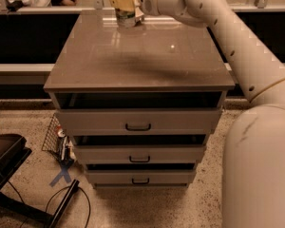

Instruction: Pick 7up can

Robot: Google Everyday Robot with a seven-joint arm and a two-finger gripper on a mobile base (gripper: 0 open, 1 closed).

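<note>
The 7up can (127, 19) is a small pale green and white can at the far edge of the grey cabinet top (137, 56). My gripper (125, 6) comes in from the right on the white arm (213, 13). Its cream fingers (121, 2) are closed around the upper part of the can and leave its top rim showing. The can seems to hang slightly above the surface, with a dim reflection below it.
The cabinet has three drawers with dark handles (138, 127). A wire basket (54, 137), a blue tape cross (61, 175), a black cable and a black stand (4, 158) are on the floor at the left. My white base (261, 170) fills the lower right. A dark counter runs behind.
</note>
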